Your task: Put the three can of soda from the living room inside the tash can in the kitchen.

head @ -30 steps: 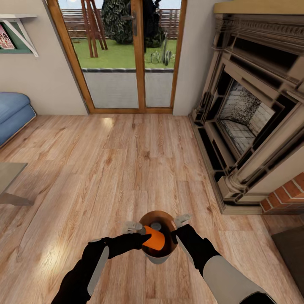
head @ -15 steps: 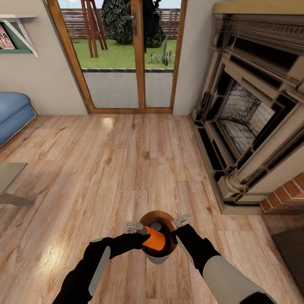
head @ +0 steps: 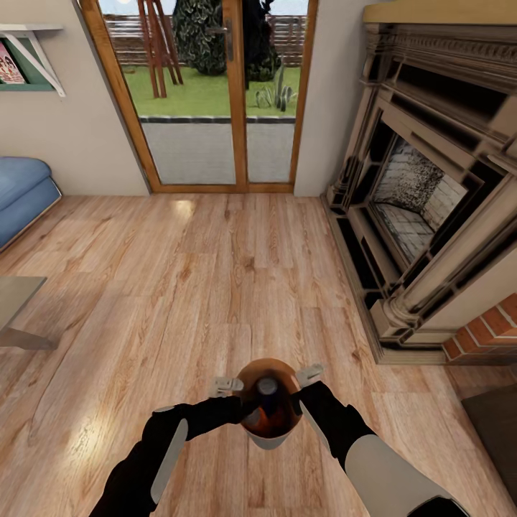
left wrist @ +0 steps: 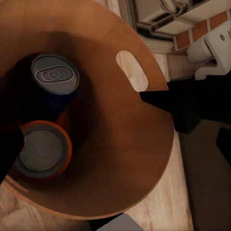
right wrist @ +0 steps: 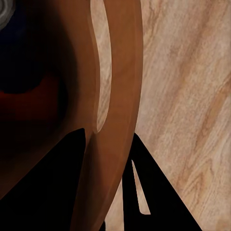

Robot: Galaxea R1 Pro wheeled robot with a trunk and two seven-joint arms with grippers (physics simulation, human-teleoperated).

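The tash can, tan-brown inside and pale grey outside, hangs above the wood floor between my two arms. My right gripper is shut on its rim, and in the right wrist view the bin wall runs between the black fingers. Looking down into the bin from the left wrist view, a dark blue can of soda and an orange can of soda stand side by side, silver tops up. My left gripper is open at the bin's near-left rim, holding nothing.
Glass doors to a garden are straight ahead. A large fireplace with red brick fills the right side. A blue sofa and a table corner sit on the left.
The orange can that my left gripper held over the bin has dropped inside. The dark blue can's silver top now shows in the bin's mouth. Arms and camera have stayed put.
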